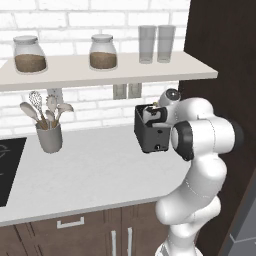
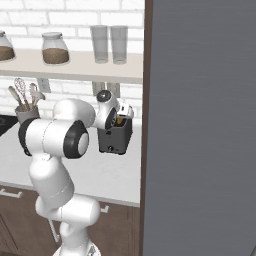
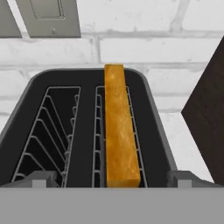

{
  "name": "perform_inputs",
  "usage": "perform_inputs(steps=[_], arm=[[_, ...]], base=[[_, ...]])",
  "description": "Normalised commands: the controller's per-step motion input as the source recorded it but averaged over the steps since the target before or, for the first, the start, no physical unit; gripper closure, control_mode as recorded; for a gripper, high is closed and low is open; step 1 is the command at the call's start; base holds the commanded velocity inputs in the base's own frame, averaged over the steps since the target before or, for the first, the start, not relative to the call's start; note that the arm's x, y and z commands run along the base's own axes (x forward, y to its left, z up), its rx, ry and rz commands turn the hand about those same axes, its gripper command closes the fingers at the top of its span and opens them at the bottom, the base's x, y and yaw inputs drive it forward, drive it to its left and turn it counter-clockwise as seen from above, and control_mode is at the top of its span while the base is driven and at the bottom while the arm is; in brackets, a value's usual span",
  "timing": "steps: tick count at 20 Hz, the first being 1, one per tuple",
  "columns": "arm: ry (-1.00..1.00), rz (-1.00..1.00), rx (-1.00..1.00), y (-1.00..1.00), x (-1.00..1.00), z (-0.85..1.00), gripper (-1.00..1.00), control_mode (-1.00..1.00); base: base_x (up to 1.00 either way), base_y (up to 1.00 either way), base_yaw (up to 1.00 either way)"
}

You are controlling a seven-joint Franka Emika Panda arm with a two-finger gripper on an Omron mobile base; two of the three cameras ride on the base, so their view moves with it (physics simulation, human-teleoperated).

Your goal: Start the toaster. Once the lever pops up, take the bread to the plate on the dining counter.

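The dark toaster [image 1: 151,137] [image 2: 114,139] [image 3: 87,113] stands on the white worktop by the brick wall, close to a tall dark panel. The bread [image 3: 118,131] stands on edge in its right-hand slot, golden-brown crust up; a sliver of it shows in the right base view [image 2: 120,120]. The left slot is bare wire. My gripper [image 1: 149,116] [image 2: 122,116] [image 3: 113,179] hovers right over the toaster's top, open, fingertips [image 3: 41,178] wide on either side of the slots and holding nothing. The plate and the dining counter are out of view.
A grey utensil cup [image 1: 49,137] stands at the left of the worktop [image 1: 100,170], with a black cooktop [image 1: 7,170] beyond it. A shelf [image 1: 100,70] with jars and glasses hangs above the toaster. The dark panel [image 1: 225,75] rises on the right.
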Motion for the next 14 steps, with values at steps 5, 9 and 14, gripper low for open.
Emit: perform_inputs(steps=[5,9,14], arm=[[0.0,0.0,0.0,-0.03,0.08,-0.14,-1.0,-1.0],[0.0,0.0,0.0,-0.09,0.09,-0.15,-1.0,-1.0],[0.0,0.0,0.0,-0.02,0.11,-0.11,1.0,-1.0]], base=[[0.0,0.0,0.0],[0.0,0.0,0.0],[0.0,0.0,0.0]])
